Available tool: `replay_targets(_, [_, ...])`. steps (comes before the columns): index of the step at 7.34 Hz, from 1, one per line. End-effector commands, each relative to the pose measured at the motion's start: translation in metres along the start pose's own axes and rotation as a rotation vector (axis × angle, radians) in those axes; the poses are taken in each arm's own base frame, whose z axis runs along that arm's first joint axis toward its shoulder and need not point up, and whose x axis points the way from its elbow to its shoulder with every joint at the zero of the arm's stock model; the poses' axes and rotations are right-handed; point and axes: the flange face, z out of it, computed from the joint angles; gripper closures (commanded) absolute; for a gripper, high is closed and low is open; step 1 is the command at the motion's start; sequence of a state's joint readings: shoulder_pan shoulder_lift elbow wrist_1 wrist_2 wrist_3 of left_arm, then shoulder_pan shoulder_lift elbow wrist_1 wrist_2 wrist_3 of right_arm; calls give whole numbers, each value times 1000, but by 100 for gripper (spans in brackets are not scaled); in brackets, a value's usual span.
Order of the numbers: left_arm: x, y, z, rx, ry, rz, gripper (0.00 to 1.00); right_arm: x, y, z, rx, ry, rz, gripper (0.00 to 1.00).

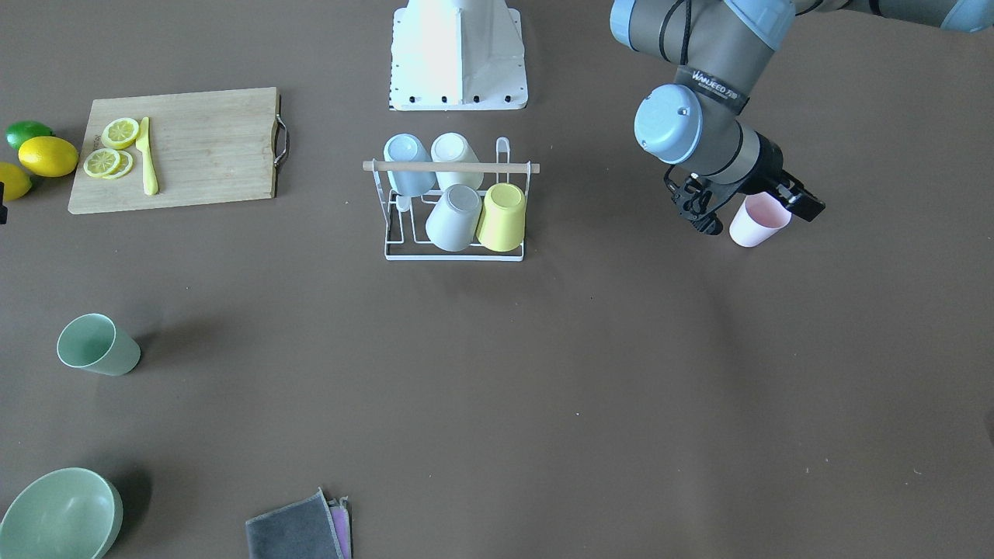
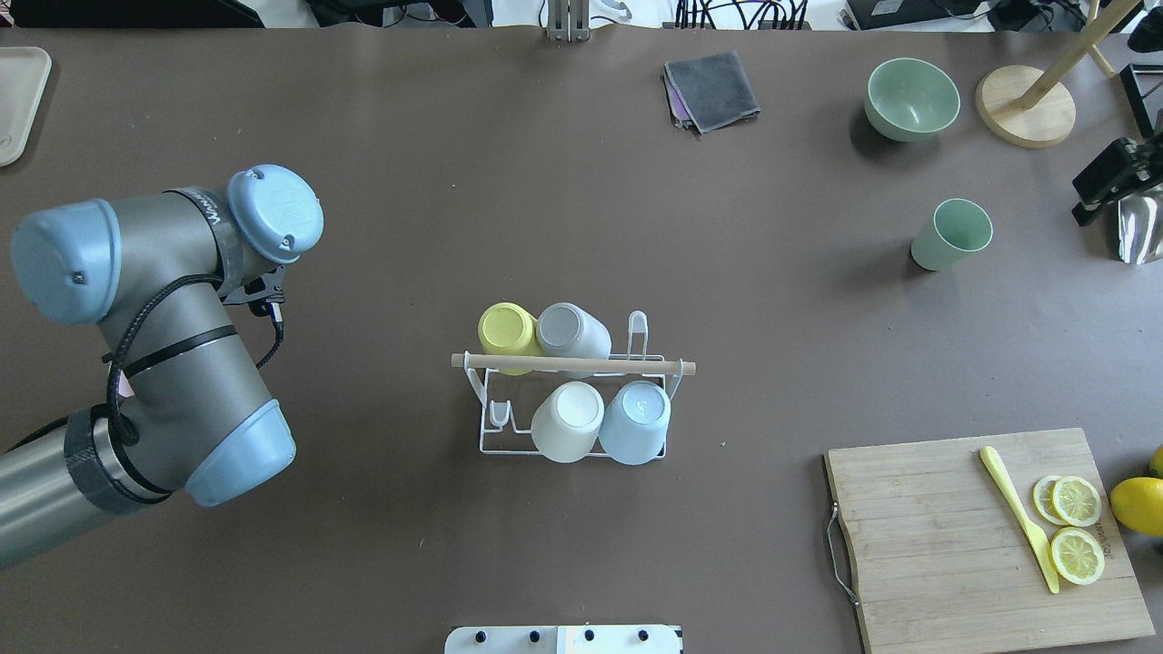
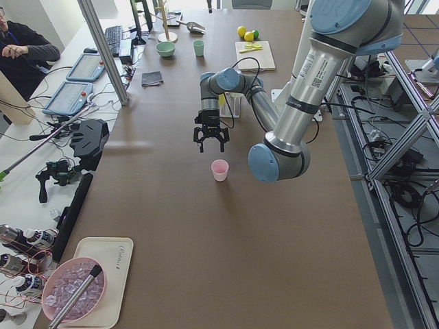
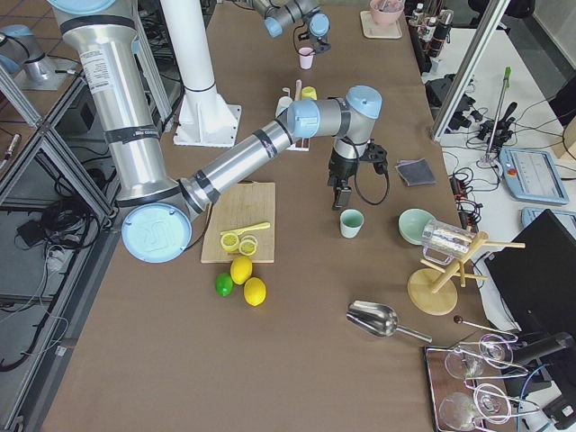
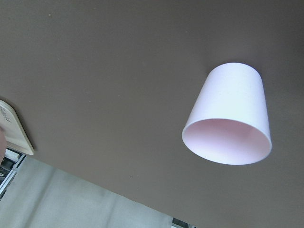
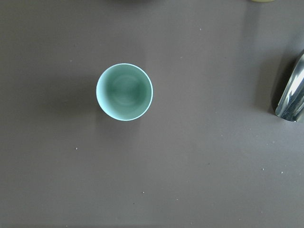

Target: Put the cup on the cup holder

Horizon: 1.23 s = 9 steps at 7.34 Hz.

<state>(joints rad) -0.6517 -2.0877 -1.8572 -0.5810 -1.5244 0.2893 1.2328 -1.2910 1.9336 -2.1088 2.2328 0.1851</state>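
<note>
View of a brown counter [image 1: 590,373] with two robot arms. At its middle stands the cup holder [image 2: 572,365], a white wire rack with a wooden rod across the top. Four cups sit upside down on its prongs: a yellow cup [image 2: 507,329] and a grey cup [image 2: 571,329] in the row farther from the robot, a cream cup [image 2: 568,427] and a pale blue cup [image 2: 636,422] in the nearer row.

Well to the robot's left of the rack, a pink cup [image 1: 759,221] stands upright on the counter, mouth up. The left hand [image 3: 210,145] hangs just above it with its fingers spread wide, gripping nothing and not touching the cup.

On the robot's right side, well apart from the rack, a green cup [image 2: 949,234] stands upright. The right hand [image 4: 339,203] points down close over it; whether its fingers are apart or together cannot be told.

Beyond the green cup lie a green bowl [image 2: 912,98] and a folded grey cloth [image 2: 713,88]. Nearer the robot is a wooden cutting board [image 2: 945,536] carrying lemon slices [image 2: 1077,556] and a yellow knife [image 2: 1018,513].
</note>
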Motion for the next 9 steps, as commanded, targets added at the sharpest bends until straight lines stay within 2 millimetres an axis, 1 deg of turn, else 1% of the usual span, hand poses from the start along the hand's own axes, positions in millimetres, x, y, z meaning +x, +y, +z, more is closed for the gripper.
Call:
replay_targets(1, [13,-22,2,6,-5,130,1,-49,-33,10,-116,30,-37,0])
replay_targets(2, [19,-40,10,13,-12,167,2,-68,-50,16,-170,87,-104,0])
replay_targets(3, [19,-52,19,28,-18,209,2,-85,-82,17,-240,135,-168,0])
replay_targets(4, [18,-63,28,36,-23,255,2,-92,-107,20,-316,159,-241,0])
replay_targets(5, [19,-72,33,50,-30,284,2,-90,-108,26,-359,195,-303,0])
replay_targets(6, [22,-75,29,63,-34,288,2,-98,-104,42,-425,217,-328,0])
replay_targets(7, [25,-78,23,72,-37,295,2,-109,-114,53,-474,240,-346,0])
replay_targets(8, [33,-81,19,77,-38,309,2,-116,-138,57,-516,234,-358,0])
replay_targets(9, [37,-83,20,74,-38,313,2,-122,-163,64,-569,245,-346,0])
